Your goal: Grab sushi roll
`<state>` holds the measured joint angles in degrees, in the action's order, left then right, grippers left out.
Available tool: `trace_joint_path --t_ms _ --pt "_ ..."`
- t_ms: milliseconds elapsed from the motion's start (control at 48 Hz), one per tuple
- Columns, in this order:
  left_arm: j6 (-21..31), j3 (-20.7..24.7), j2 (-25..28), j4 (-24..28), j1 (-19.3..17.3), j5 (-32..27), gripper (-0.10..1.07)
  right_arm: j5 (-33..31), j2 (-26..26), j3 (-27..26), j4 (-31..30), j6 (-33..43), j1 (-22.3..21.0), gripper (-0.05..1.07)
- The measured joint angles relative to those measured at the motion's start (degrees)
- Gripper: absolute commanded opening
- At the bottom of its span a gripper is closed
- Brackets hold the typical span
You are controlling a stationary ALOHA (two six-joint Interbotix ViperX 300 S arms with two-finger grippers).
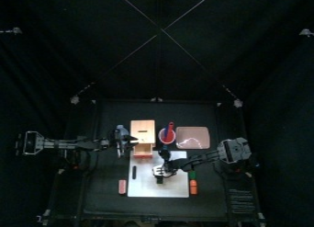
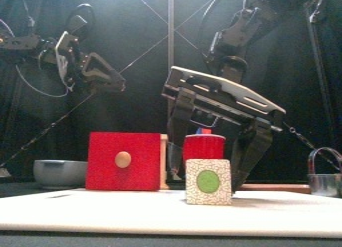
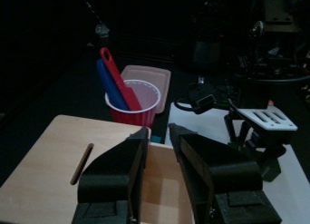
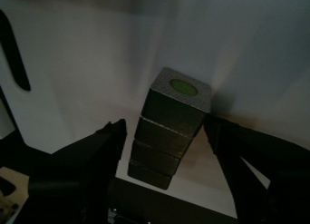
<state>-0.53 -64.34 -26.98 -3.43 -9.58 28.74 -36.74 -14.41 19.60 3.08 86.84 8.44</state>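
The right gripper (image 4: 164, 146) hangs wide open around a small box (image 4: 172, 128) bearing a green oval label; no writing is legible. Left gripper (image 3: 164, 160): narrowly parted, empty.

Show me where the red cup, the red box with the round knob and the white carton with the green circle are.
red cup (image 3: 136, 101): left wrist view, on its side wall.
red box (image 2: 107, 176): front view, on its front face below the knob.
white carton (image 2: 207, 181): front view, on the green circle on its front.
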Motion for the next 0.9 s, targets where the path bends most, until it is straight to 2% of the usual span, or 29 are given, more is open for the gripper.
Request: trace_joint_path --t_ms 125,396,688,896 --pt "0.1 -0.2 -0.1 -0.5 0.4 0.0 0.69 -2.9 -0.4 -1.1 -0.2 0.0 0.3 0.87" --pt "0.1 -0.6 -0.2 -2.4 0.9 0.0 0.69 -3.3 -1.8 -2.1 -0.4 0.3 1.1 0.73" --pt "0.1 -0.6 -0.2 -2.7 0.9 0.0 0.69 -3.4 -1.5 -2.5 -2.8 -0.8 1.6 0.71" --pt "0.1 -0.7 -0.2 -3.4 0.9 0.0 0.69 -4.9 2.6 -2.0 -5.7 -5.5 1.2 0.71"
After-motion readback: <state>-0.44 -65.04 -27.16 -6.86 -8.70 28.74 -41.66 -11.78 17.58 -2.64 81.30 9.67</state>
